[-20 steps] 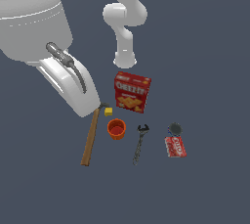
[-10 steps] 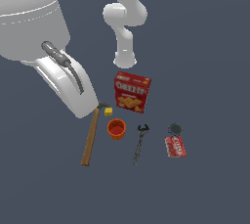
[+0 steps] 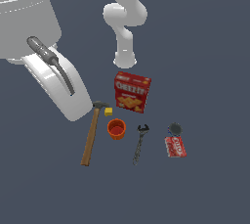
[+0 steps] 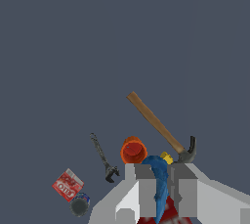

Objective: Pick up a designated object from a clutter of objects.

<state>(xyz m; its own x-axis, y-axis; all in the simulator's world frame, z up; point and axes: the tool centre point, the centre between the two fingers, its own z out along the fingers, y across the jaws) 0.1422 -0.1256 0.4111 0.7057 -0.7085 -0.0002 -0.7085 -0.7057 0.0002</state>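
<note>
Blue pointed piece (image 4: 158, 184) sits clamped between the two fingers of the pincer (image 4: 159, 186) in the wrist view, raised above the tabletop (image 4: 97, 47), where the orange cup (image 4: 133, 150), hammer (image 4: 158, 126), wrench (image 4: 104, 158) and red box (image 4: 68, 185) lie

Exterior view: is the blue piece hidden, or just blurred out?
Exterior view: soft and low-detail with flat lighting, no blue piece discernible, and the arm fills the left. Wrist view: crisper, showing the blue piece between the gripper fingers.
</note>
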